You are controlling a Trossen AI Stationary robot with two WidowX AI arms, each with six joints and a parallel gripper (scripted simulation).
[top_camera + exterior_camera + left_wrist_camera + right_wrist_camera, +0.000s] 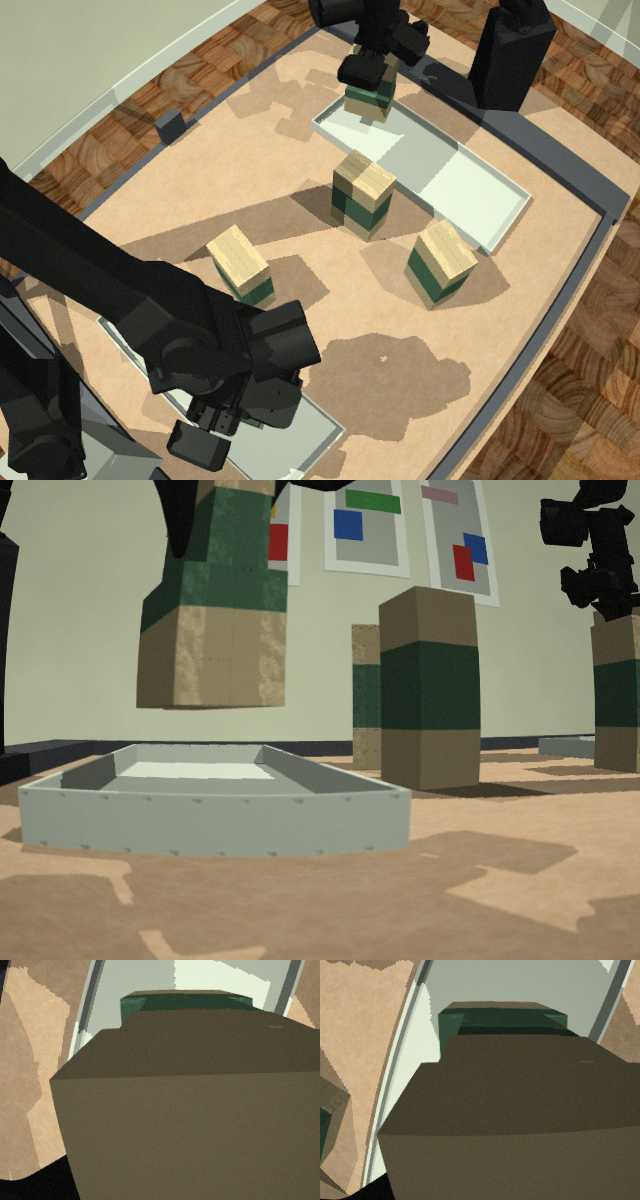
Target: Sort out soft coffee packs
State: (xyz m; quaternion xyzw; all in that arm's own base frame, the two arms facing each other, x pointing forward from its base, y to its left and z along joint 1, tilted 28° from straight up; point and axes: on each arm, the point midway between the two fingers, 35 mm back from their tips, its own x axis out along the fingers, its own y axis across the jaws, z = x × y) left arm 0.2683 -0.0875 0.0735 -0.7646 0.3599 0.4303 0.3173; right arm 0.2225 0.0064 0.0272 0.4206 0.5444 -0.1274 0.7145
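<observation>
My left gripper (373, 77) is shut on a tan and green coffee pack (369, 98), held upright over the far tray's (439, 175) left end. The left wrist view shows that pack (187, 1120) above the tray floor (200, 960). My right gripper (232, 428) is shut on another pack (211, 609), held upright clear above the near tray (211, 800). The right wrist view shows it (514, 1134) over the tray's floor. Three packs stand on the bench: one in the middle (364, 196), one to the right (442, 263), one by the near tray (240, 268).
A tall dark column (511, 51) stands behind the far tray. A small dark block (170, 125) sits at the bench's back left edge. A raised grey rim (568, 155) runs round the bench.
</observation>
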